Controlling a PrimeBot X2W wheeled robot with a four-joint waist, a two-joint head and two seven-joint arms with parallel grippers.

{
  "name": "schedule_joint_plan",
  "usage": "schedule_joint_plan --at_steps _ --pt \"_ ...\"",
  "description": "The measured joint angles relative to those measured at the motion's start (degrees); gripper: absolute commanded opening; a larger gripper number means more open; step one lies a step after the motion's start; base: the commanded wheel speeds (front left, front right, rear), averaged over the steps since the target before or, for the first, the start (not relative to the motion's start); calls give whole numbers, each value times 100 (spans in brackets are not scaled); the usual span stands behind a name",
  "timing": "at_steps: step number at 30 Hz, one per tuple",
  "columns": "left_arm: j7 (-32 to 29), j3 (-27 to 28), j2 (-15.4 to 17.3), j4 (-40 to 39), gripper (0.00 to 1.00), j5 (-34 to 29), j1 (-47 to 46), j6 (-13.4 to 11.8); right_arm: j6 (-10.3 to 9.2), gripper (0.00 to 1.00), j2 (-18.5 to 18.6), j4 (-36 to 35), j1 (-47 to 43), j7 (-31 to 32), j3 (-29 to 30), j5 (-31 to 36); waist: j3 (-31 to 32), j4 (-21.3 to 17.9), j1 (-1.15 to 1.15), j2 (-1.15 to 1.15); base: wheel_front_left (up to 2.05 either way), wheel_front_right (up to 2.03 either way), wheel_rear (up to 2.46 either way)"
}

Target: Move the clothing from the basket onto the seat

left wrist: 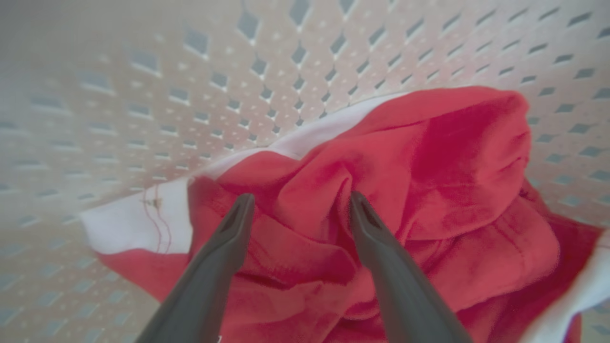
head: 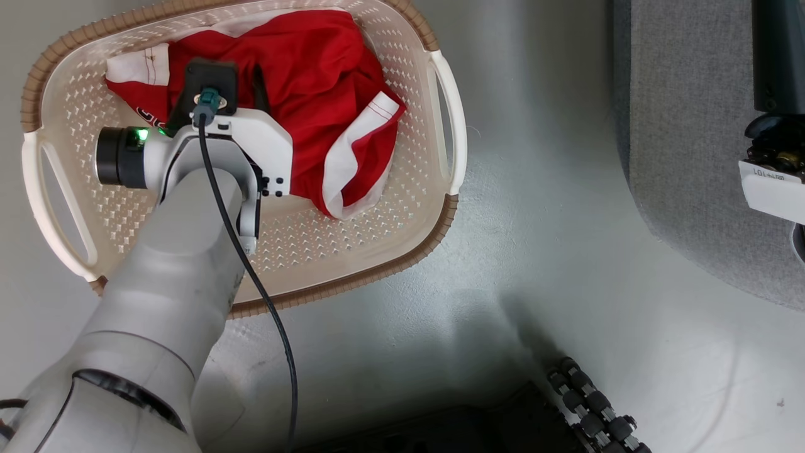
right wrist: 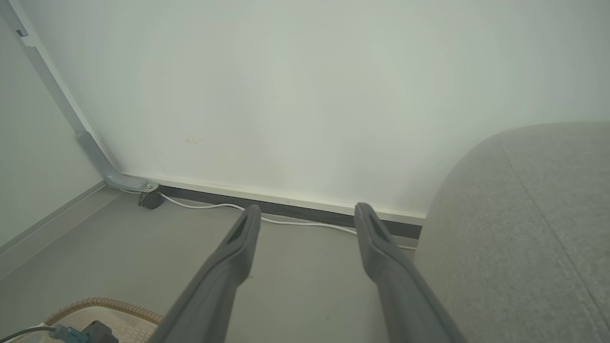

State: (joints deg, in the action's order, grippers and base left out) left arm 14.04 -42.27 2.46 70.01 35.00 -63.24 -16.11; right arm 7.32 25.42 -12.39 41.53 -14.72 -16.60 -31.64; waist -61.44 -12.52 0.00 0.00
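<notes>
The clothing [head: 321,82] is a crumpled red heap with white trim, lying in the far half of the cream basket [head: 352,251] on the floor. My left arm reaches down into the basket, its wrist [head: 214,126] covering part of the heap. In the left wrist view my left gripper [left wrist: 301,200] is open, its fingertips above the red clothing [left wrist: 429,157] on either side of a raised fold, near the basket's perforated wall [left wrist: 238,71]. My right gripper [right wrist: 307,214] is open and holds nothing, up in the air beside the grey seat [right wrist: 524,228]. The seat [head: 692,157] lies to the basket's right.
Bare grey floor [head: 534,220] separates basket and seat. My base with its rollers [head: 591,409] is at the bottom. Ahead of the right gripper are a pale wall, a white cable [right wrist: 295,221] along the baseboard, a caster [right wrist: 150,200] and the basket's brown rim [right wrist: 109,305].
</notes>
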Motion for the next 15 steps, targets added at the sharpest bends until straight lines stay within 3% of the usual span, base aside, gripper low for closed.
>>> schedule_joint_plan --at_steps 15 --pt "-1006 -513 -3 316 100 42 -331 192 0 100 -21 -67 -131 0 66 -2 -52 -44 0 0 0 0 0"
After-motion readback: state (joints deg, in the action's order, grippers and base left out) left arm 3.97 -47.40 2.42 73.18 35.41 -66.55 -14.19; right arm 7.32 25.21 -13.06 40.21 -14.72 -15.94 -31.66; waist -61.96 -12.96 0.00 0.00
